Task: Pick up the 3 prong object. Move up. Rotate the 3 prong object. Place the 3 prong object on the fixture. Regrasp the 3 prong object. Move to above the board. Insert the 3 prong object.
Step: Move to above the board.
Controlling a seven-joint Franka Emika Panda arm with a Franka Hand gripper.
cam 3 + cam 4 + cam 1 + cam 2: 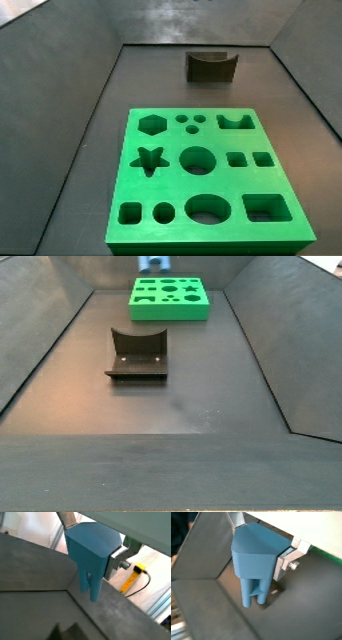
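In both wrist views my gripper [93,539] [261,539] is shut on the 3 prong object [89,548] [254,558], a blue-grey block whose prongs hang down above the dark floor. Silver fingers [117,560] [286,561] press on its sides. A side view shows the blue piece [154,263] high up, nearer the dark fixture than the green board [170,312]; the gripper itself is cut off there. The board [235,184] with its cut-out holes lies flat. The dark fixture [210,66] [138,354] stands apart from the board with nothing on it.
Sloped dark grey walls [60,110] [274,326] close in the floor on all sides. A black cable [138,570] lies outside the enclosure, beyond the wall.
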